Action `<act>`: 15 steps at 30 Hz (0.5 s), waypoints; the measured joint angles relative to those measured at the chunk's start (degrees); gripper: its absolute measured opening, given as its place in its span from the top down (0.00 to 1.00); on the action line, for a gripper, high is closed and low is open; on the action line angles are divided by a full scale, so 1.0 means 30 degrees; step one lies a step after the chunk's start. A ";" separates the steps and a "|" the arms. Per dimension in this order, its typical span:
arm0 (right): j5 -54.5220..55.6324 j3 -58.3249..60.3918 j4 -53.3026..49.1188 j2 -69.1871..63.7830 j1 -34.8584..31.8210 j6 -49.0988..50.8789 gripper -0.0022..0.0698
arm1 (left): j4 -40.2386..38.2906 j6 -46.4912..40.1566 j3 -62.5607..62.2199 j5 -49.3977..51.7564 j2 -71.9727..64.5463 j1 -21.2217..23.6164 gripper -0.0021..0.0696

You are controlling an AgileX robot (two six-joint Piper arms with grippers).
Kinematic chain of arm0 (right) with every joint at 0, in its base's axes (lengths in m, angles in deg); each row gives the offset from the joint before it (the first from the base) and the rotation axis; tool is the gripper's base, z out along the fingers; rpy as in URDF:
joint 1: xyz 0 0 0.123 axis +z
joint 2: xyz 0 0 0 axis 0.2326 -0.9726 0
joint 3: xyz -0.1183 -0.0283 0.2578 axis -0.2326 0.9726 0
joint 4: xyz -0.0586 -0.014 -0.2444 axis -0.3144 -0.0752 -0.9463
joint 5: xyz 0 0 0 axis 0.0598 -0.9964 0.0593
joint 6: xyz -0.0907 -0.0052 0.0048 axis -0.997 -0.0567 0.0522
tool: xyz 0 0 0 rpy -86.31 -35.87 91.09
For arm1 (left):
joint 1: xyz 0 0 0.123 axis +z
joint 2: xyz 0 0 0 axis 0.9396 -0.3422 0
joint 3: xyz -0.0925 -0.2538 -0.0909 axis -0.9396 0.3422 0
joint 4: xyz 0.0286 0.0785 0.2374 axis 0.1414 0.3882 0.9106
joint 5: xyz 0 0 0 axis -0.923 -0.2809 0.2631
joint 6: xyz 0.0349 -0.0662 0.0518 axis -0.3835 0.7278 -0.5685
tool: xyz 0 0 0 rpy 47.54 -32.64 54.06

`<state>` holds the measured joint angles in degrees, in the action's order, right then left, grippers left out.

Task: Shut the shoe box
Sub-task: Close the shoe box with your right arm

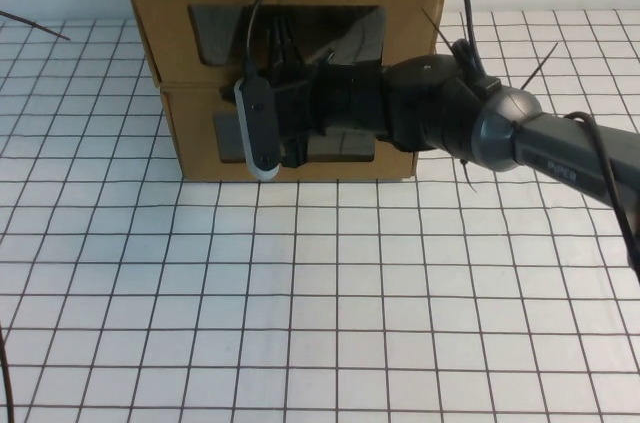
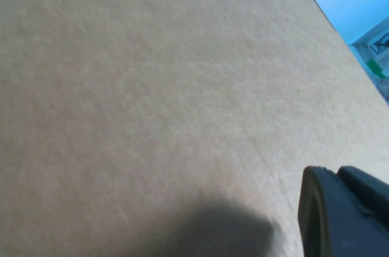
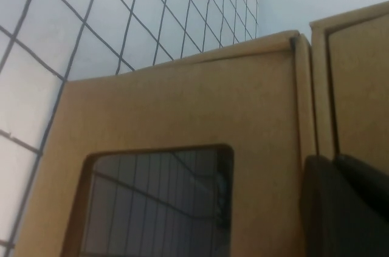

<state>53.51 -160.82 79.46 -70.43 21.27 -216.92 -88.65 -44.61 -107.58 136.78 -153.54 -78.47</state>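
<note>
The white gridded table (image 1: pixel 300 293) fills most of the high view. At its far edge stand two stacked brown cardboard boxes; the shoe box (image 1: pixel 195 148) is the lower one, matte, with a dark clear window in its front. The upper box (image 1: pixel 160 33) matches it. The right arm reaches across from the right, its right gripper (image 1: pixel 290 108) at the box fronts — whether its fingers are apart or together, I cannot tell. The left gripper (image 2: pixel 340 214) sits close against plain cardboard; its fingers' state is also unclear. Judging by the drawer front, which sits nearly flush, the push-in seems almost done — next likely a final straight press, then backing off.
</note>
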 joint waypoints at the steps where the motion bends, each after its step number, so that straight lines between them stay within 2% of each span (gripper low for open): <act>1: 0.0156 0.0000 0.0036 0.0044 0.0107 0.0000 0.99 | 0.0000 -0.0051 0.0000 0.0000 0.0000 0.0000 0.97; 6: 0.1412 0.0624 0.0109 0.0622 0.0761 -0.0120 0.99 | 0.0000 -0.0057 0.0000 0.0083 0.0000 0.0000 0.97; 15: 0.2092 0.4182 0.0109 0.3740 0.1863 -0.1786 0.99 | -0.0035 -0.0057 0.0000 0.0088 0.0000 0.0000 0.97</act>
<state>59.79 -148.27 79.78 -59.21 26.86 -222.28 -88.75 -44.78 -107.58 137.04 -153.54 -78.47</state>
